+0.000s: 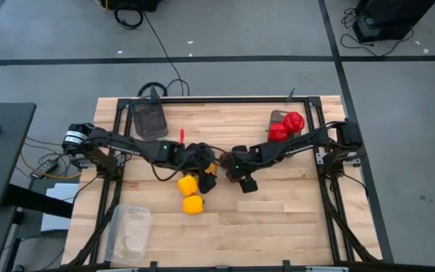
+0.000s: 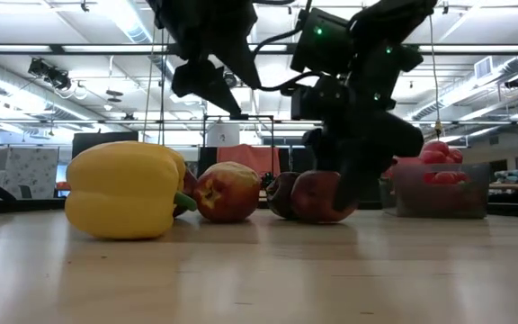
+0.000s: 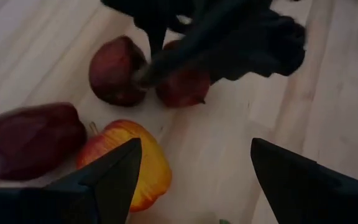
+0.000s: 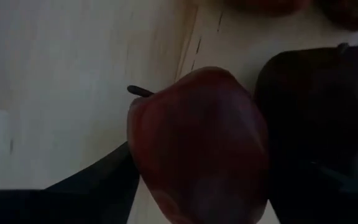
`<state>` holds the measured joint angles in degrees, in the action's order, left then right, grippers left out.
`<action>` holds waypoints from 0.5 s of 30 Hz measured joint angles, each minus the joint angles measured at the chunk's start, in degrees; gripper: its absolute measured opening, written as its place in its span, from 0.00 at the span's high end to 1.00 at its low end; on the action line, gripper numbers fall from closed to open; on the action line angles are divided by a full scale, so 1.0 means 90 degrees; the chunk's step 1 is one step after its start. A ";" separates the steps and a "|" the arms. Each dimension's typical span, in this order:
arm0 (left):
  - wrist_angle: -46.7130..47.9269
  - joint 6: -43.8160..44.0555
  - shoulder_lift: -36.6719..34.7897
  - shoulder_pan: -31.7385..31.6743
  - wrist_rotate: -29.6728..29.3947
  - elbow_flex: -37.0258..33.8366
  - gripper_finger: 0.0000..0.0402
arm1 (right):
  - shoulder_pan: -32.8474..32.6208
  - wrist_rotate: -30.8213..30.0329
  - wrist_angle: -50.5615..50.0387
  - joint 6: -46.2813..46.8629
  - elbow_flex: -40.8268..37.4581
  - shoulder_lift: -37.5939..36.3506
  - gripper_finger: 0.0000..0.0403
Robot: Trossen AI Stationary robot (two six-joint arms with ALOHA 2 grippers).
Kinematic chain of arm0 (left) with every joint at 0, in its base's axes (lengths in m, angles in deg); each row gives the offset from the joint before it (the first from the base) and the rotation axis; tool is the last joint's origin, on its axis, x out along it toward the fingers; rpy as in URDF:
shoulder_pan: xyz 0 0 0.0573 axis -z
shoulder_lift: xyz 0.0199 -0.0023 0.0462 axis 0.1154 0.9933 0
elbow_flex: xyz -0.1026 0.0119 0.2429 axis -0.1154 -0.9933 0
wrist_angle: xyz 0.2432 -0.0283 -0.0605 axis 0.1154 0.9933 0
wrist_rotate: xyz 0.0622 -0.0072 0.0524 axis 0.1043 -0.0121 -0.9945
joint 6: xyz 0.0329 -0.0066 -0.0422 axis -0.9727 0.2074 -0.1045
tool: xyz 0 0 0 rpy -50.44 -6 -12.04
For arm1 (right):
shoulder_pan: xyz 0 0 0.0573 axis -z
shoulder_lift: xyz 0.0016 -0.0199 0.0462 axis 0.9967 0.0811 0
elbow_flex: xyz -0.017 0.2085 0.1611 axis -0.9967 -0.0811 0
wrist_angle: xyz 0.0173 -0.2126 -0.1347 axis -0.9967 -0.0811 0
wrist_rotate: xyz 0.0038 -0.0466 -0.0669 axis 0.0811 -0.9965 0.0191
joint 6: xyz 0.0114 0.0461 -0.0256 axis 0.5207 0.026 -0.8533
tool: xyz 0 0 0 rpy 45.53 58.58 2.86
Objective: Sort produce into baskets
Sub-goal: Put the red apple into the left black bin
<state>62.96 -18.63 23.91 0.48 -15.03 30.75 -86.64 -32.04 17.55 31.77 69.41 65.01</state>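
done: red peppers (image 1: 287,125) sit in the far right tub (image 1: 279,119) | now: right gripper (image 4: 197,186) closes on a dark pepper (image 4: 201,146) at mid-table | left gripper (image 3: 191,180) wide apart nearby | left: yellow peppers (image 1: 189,194), other tubs

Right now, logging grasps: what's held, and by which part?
Right gripper straddles a maroon piece across its body; closure unclear. Left gripper open, empty.

Two dark jointed arms (image 1: 134,145) (green light glowing on one).
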 joint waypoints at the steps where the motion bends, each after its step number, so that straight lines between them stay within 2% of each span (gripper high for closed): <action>1: -0.0048 -0.0010 -0.0007 0.0028 -0.0101 0.0000 0.24 | 0.0021 0.0035 -0.0019 0.0072 -0.0002 -0.0061 0.29; 3: -0.0146 0.0057 -0.0007 0.0052 -0.0349 0.0000 0.24 | 0.0079 0.0079 -0.0012 0.0227 0.0000 -0.0277 0.33; 7: -0.0826 0.0449 -0.0007 -0.0024 -0.0449 0.0000 0.24 | 0.0143 -0.0124 -0.0035 0.0387 0.0000 -0.0816 0.33; 12: -0.1566 0.1239 -0.0009 -0.0222 -0.0574 0.0000 0.23 | 0.0097 -0.1398 -0.0003 0.0311 0.0000 -0.1559 0.31; 15: -0.1629 0.1836 -0.0009 -0.0432 -0.0755 0.0000 0.21 | 0.0060 -0.1892 -0.0005 0.0165 0.0000 -0.1947 0.28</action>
<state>48.30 -2.10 23.83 -3.40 -21.83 30.75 -86.11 -49.07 17.50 33.25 69.41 47.48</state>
